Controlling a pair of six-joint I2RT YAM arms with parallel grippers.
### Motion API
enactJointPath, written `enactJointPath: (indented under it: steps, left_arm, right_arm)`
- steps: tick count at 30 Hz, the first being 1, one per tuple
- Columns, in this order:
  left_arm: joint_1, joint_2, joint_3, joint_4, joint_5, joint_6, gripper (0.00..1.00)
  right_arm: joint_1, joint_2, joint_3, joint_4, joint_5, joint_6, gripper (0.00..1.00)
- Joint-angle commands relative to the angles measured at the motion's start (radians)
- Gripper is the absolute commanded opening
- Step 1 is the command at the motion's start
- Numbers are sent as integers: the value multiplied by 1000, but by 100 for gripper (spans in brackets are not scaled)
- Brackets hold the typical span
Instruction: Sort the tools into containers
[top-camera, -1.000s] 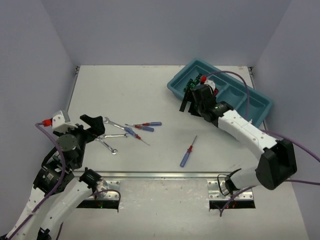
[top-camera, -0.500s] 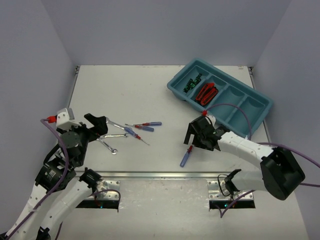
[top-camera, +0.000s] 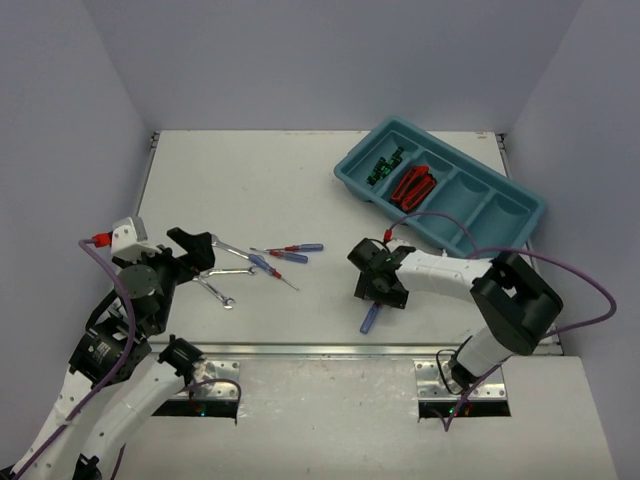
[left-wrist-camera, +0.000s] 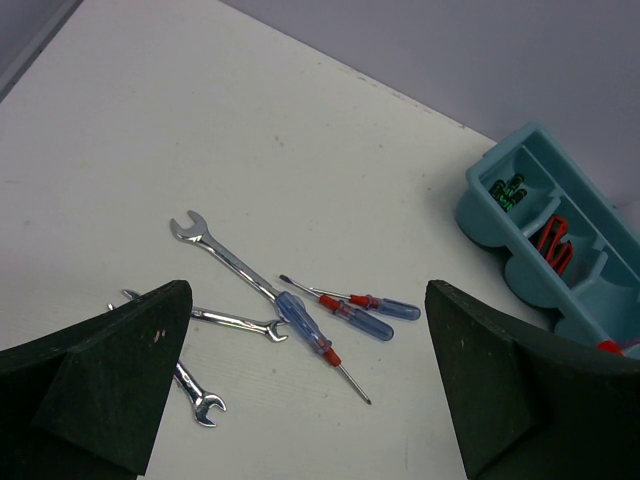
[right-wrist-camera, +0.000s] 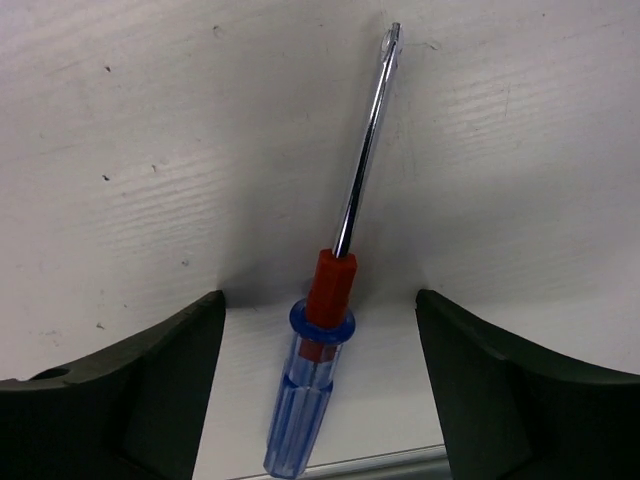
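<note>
Tabletop is a matte white table (top-camera: 260, 180); fine grain, scuffs and dark specks show in the right wrist view. Centre-right, close to the near edge, lies one blue-and-red screwdriver (right-wrist-camera: 322, 335). It has a clear blue fluted plastic handle w/ a ring flange, a red collar and a thin shiny steel shaft pointing far.

The right gripper (top-camera: 378, 290) sits low over it. Its black fingers (right-wrist-camera: 140, 390) are spread wide, one each side of the collar, apart from the tool, nothing gripped.

The left gripper (left-wrist-camera: 307, 290) hovers over the left part of the table, dark matte fingers wide apart and empty. Framed between them in its wrist view:
- Three silver metal wrenches (left-wrist-camera: 225, 255), polished, open-ended, one long and two short.
- Three loose screwdrivers (left-wrist-camera: 355, 318) of the same blue/red kind, just right of the wrenches.
- One blue handle meets the long wrench's end; touching or overlapping, can't tell.

At far right sits the teal-blue plastic tray (top-camera: 345, 168): glossy, long, rounded corners, four compartments side by side, set at an angle to the table edge. The leftmost compartment holds black-and-green screwdrivers (top-camera: 385, 165). The next holds red-and-black utility knives (top-camera: 412, 185). Any markings on the tools are too small to read.
</note>
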Motion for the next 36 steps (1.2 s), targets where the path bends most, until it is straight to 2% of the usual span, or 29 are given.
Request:
enactJointPath:
  steps: [1, 3, 5, 7, 10, 14, 25, 27, 31, 33, 36]
  left_arm:
    - [3, -12, -1, 40, 7, 18, 100]
    - [2, -14, -1, 42, 10, 18, 100]
    - [2, -15, -2, 42, 10, 18, 100]
    - [2, -17, -2, 42, 11, 19, 100]
    - [2, -20, -2, 42, 10, 18, 100]
    - [2, -23, -1, 40, 5, 18, 100]
    - [1, -21, 1, 39, 1, 15, 100]
    - [0, -16, 0, 39, 1, 15, 100]
    - [1, -14, 0, 39, 2, 15, 100]
    - [2, -14, 0, 39, 3, 15, 100]
    - [2, -14, -1, 39, 2, 15, 100]
  right_arm:
    - [24, 82, 96, -177, 98, 149, 61]
    - [26, 101, 103, -164, 85, 153, 52]
    - [26, 90, 54, -93, 50, 133, 23]
    - [26, 62, 7, 14, 4, 114, 0]
    - [26, 42, 12, 61, -15, 91, 0]
    - [26, 25, 73, 4, 8, 60, 0]
    - [-3, -158, 178, -38, 81, -70, 0]
    - [-57, -179, 207, -40, 77, -118, 0]
    - [-265, -190, 326, -62, -2, -281, 0]
    - [-389, -158, 433, -99, 12, -378, 0]
    - [-510, -54, 579, -169, 47, -464, 0]
